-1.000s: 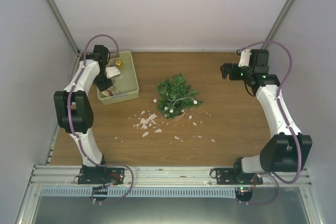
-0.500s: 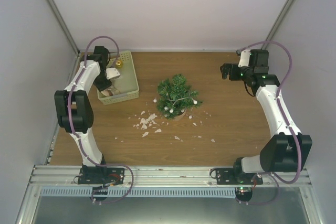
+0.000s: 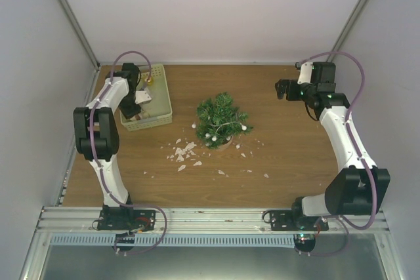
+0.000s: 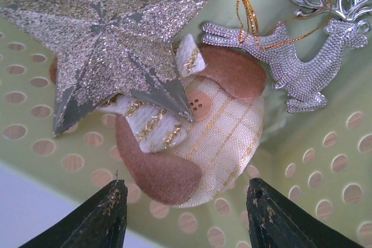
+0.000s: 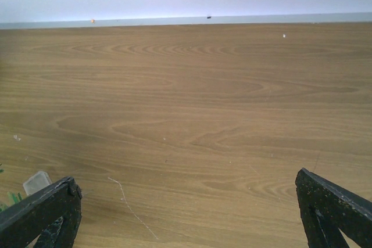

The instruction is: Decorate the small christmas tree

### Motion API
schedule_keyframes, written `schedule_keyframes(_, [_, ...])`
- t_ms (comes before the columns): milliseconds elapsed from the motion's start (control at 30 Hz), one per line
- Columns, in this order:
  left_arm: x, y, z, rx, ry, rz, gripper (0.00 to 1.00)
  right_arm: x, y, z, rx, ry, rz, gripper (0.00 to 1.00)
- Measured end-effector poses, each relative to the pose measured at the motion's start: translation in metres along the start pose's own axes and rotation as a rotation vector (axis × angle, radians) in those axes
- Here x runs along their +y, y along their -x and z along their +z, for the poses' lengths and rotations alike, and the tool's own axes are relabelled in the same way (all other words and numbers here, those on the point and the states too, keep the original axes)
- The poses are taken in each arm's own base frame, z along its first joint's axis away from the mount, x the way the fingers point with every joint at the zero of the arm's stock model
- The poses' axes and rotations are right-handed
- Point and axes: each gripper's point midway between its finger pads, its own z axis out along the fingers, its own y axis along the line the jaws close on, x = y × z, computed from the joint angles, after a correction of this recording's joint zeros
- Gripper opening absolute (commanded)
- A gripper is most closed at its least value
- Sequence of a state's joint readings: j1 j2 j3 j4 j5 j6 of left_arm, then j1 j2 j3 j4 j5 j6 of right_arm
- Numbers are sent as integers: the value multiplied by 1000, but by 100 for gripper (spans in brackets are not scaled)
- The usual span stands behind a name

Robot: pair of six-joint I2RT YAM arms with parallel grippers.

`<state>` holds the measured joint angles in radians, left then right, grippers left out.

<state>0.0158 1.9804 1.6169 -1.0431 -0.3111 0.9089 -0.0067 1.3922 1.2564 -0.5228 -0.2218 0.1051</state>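
The small christmas tree [image 3: 222,119] stands mid-table, dark green, with a white bead string on it. My left gripper [image 3: 136,100] reaches down into the pale green basket [image 3: 161,106]. In the left wrist view it [image 4: 186,213] is open, with nothing between its fingers. Just ahead of its tips lies a round cream and brown fabric ornament [image 4: 224,137]. A glittery gold star [image 4: 104,45] overlaps that ornament, and a silver reindeer [image 4: 302,68] lies to the right. My right gripper [image 3: 280,88] hovers open at the back right, with only bare wood [image 5: 192,97] before it [image 5: 189,207].
White crumbs [image 3: 184,152] are scattered on the wood in front of and left of the tree. A gold ball [image 3: 149,79] sits at the basket's far end. The perforated basket wall [image 4: 325,161] rises close on the right of my left fingers. Grey walls enclose the table.
My left arm has shifted a little, its wrist moving further into the basket, and its jaws stand slightly narrower than a second ago. The right arm has not moved.
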Motion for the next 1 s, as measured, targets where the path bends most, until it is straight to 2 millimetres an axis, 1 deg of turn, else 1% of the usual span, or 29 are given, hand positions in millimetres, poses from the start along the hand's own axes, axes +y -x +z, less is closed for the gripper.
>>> schedule_keyframes(133, [-1, 1, 5, 6, -7, 3, 57, 0, 0, 0, 0, 0, 0, 100])
schedule_keyframes(233, [-2, 2, 9, 11, -13, 5, 53, 0, 0, 0, 0, 0, 0, 100])
schedule_keyframes(400, [-5, 3, 19, 24, -30, 11, 35, 0, 0, 0, -1, -3, 0, 100])
schedule_keyframes(467, [-5, 4, 19, 24, -30, 11, 26, 0, 0, 0, -1, -3, 0, 100])
schedule_keyframes(567, [0, 5, 16, 19, -16, 7, 17, 0, 0, 0, -1, -3, 0, 100])
schedule_keyframes(633, [2, 6, 15, 16, -9, 6, 16, 0, 0, 0, -1, -3, 0, 100])
schedule_keyframes(733, [3, 6, 15, 15, -6, 5, 27, 0, 0, 0, -1, -3, 0, 100])
schedule_keyframes(1000, [4, 8, 17, 13, -1, 0, 27, 0, 0, 0, -1, -4, 0, 100])
